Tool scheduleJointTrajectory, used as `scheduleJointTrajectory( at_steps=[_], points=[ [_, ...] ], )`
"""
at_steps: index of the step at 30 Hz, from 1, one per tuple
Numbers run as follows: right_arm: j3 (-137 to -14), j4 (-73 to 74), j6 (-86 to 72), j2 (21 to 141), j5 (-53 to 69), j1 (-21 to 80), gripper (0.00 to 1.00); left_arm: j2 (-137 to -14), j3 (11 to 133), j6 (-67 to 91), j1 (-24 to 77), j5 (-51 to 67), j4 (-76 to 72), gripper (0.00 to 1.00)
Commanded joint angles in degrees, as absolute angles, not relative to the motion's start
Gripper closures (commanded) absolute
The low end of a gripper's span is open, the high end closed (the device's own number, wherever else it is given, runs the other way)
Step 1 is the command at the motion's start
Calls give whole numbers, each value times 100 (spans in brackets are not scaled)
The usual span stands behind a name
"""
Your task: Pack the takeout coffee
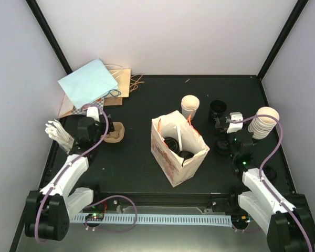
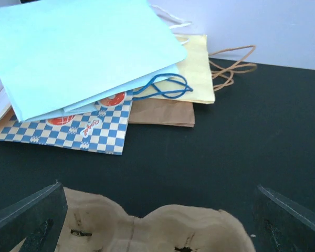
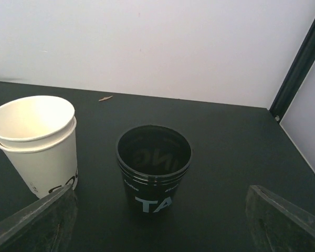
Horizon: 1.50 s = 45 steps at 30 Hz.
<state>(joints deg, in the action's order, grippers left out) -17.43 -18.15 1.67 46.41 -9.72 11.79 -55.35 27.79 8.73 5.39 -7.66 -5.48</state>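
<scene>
Looking down from the top external camera: the printed paper bag [image 1: 173,168] stands open at table centre. Two takeout coffees [image 1: 171,143] sit inside it, only their dark round lids showing. Behind the bag stand an unlidded white cup [image 1: 190,106] and an open black cup [image 1: 218,109]; a stack of white cups [image 1: 264,122] stands at the far right. The left gripper [image 1: 108,128] is at the pulp tray [image 1: 115,134], and the right gripper [image 1: 221,125] is just short of the black cup.

Left wrist view: fingers [image 2: 34,215] spread wide, gripping nothing, with the tray's edge lying between them. A pile of flat bags [image 2: 84,52], a light blue one uppermost, lies beyond.

Right wrist view: fingers likewise spread and empty. The black cup stands ahead between them, and the white cup, two nested, is to its left.
</scene>
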Motion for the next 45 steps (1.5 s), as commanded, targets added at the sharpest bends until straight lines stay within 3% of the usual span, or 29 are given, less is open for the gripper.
scheduleJointTrajectory(
  at_steps=[1, 15, 27, 34, 37, 40, 45],
  points=[
    [-1514, -3078, 264, 5042, -690, 959, 11, -5755, 2427, 791, 440, -865, -1639, 2],
    [-1008, -5464, -12, 6586, -569, 520, 13, -6389, 1740, 107, 429, -802, -3851, 1],
    [-1204, -6213, 89, 7572, -129, 160, 13, -6918, 1613, -384, 417, -617, -4791, 1],
    [-1270, -6392, 121, 7939, 17, 132, 12, -7590, 1266, -612, 412, -337, -5946, 1],
    [-1417, -6130, 103, 7943, -39, 132, 5, -7810, 1214, -699, 410, -167, -6261, 1],
    [-1541, -5983, 60, 8012, -136, 132, 0, -7852, 1374, -685, 406, -233, -5965, 1],
    [-1639, -5810, -3, 8037, -289, 122, 0, -7926, 1692, -529, 339, -363, -5500, 1]
  ],
)
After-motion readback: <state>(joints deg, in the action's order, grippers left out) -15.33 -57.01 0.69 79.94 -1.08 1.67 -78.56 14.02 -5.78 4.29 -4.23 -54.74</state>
